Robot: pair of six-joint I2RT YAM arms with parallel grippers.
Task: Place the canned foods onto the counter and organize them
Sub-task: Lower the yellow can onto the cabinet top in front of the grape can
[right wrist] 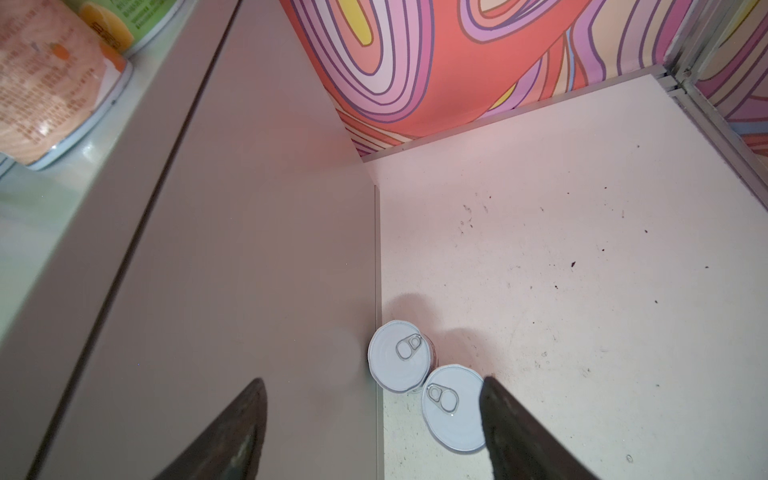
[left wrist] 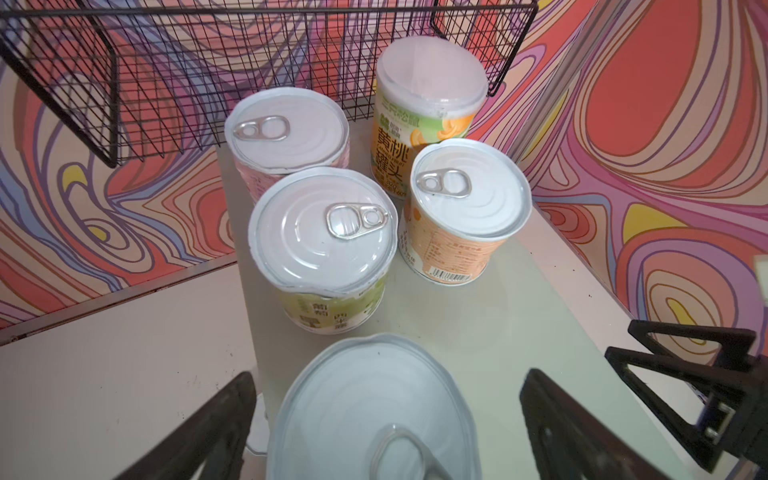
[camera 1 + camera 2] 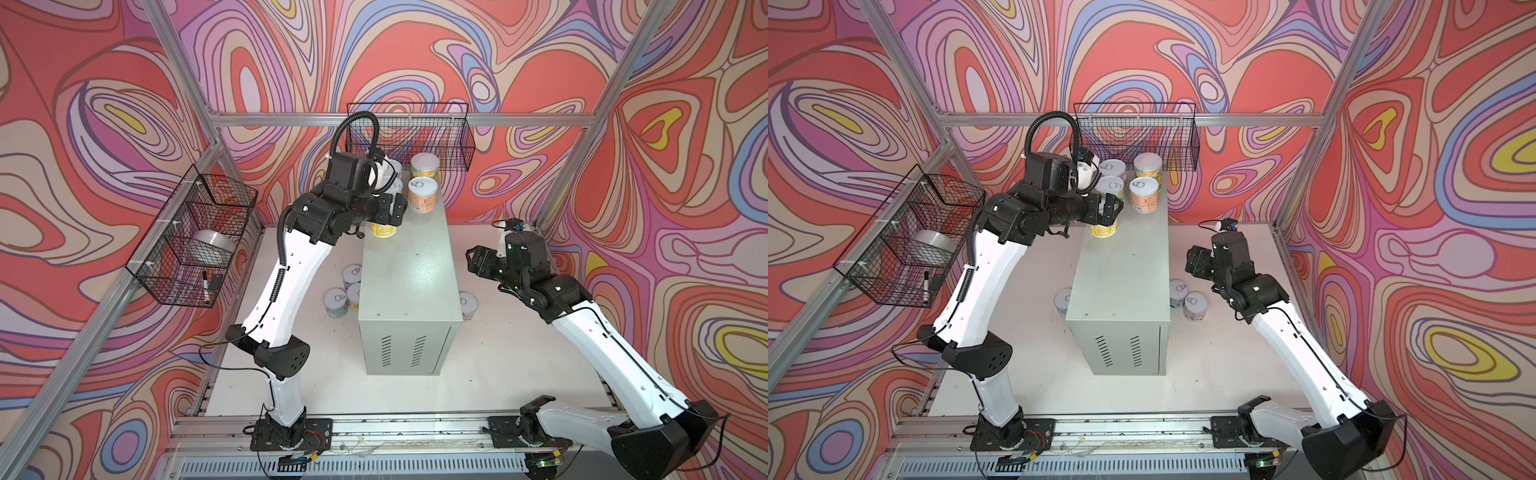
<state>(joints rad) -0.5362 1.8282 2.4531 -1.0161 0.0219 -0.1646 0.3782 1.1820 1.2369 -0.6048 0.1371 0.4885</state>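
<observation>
**Five cans on counter, five on table; both grippers empty**

The counter [image 3: 409,270] stands mid-table with its vent slits facing the arm bases. Five of the canned foods stand upright at its far end: a pink can [image 2: 286,133], a green can [image 2: 322,241], an orange can [image 2: 465,199], a taller peach can [image 2: 428,83] with a clear cap, and a yellow can [image 3: 381,229] nearest the left edge.

The left gripper [image 3: 1108,212] hangs over the yellow can. Its jaws are spread wide, with a gap on both sides of the lid and no contact.

Three cans [image 3: 336,302] stand on the white table [image 3: 478,374] against the counter's left side. Two cans [image 1: 399,355] stand touching each other at its right side.

The right gripper [image 3: 471,261] hovers above those two, its jaws parted and gripping nothing.
</observation>
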